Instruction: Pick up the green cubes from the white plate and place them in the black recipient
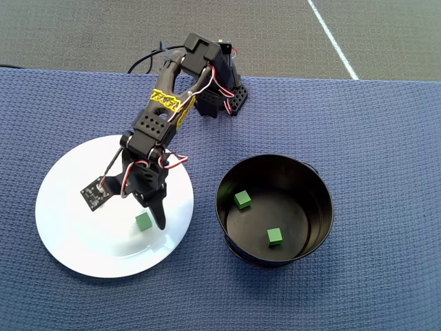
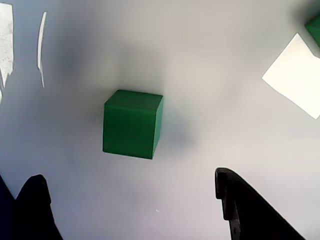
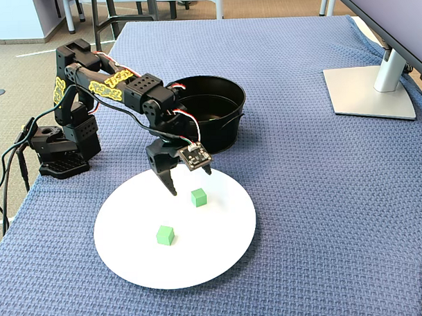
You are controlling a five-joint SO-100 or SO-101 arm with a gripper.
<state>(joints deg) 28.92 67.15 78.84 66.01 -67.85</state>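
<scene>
**Claw spread above a cube on the plate, two cubes already in the pot**

Taking the white plate point(image 1: 69, 234) as the landmark and reading the overhead view from left to right: the plate lies at the left on the blue woven cloth of the table point(image 1: 372, 138). Over its middle hangs the claw point(image 1: 153, 219), with a green cube point(image 1: 142, 221) on the plate just beside its dark fingertip. To the right of the plate, near its rim but apart from it, stands the black recipient point(image 1: 231, 245), with two cubes point(image 1: 242, 199) point(image 1: 274, 236) resting on its floor.

The fixed view shows a second cube on the plate point(image 3: 165, 234), nearer that camera than the one under the claw point(image 3: 198, 197).

In the wrist view the claw point(image 2: 135, 200) is open and holds nothing; the cube point(image 2: 132, 124) sits ahead of the two fingertips, about midway between them.

To do this pick well, I would judge the claw should keep the cube centred between the fingers and come down until the tips flank two opposite flat faces before closing.

The cubes are matte and sharp-edged, which should give the fingers good purchase. The plate is glossy and smooth, so a glancing touch would likely make a cube slide. The pot is round, tall-walled, with a shiny dark inside.
</scene>
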